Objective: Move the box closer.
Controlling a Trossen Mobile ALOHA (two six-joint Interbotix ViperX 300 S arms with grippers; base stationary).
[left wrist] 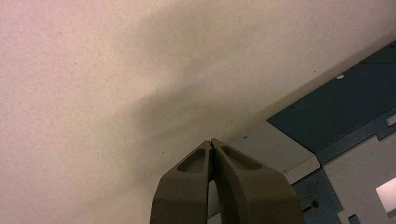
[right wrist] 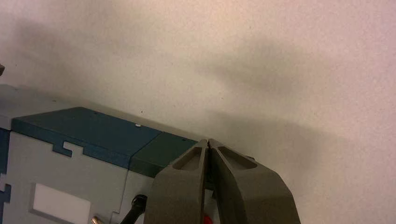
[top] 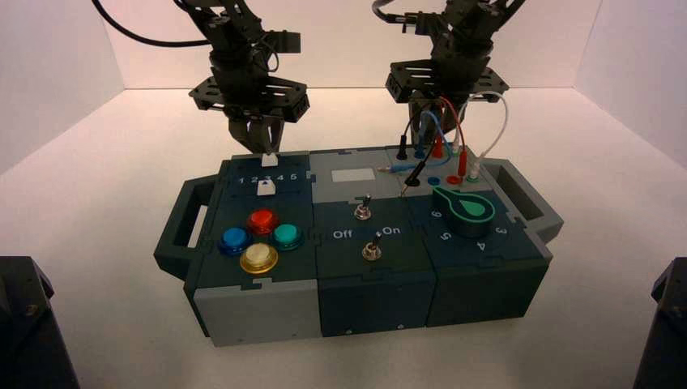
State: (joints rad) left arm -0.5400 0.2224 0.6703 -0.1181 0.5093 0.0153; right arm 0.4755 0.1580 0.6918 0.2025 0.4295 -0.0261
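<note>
The box (top: 373, 304) is wide, teal and grey, with a handle (top: 185, 223) on each side. It stands in the middle of the white table, its four coloured buttons (top: 259, 237) at the front left. My left gripper (top: 263, 148) hangs shut at the back left edge of the box, beside the white slider. In the left wrist view the left gripper (left wrist: 211, 141) has its tips together just past the box's back wall (left wrist: 345, 102). My right gripper (top: 428, 113) is shut behind the plugged wires (top: 441, 134). In the right wrist view the right gripper (right wrist: 208, 141) is down behind the back edge of the box (right wrist: 84, 130).
Two toggle switches (top: 366, 231) stand mid-box and a green dial (top: 467, 209) sits at the right. White walls close in the table at the back and sides. Dark arm bases (top: 24, 324) fill both front corners. Bare table (top: 348, 361) lies in front of the box.
</note>
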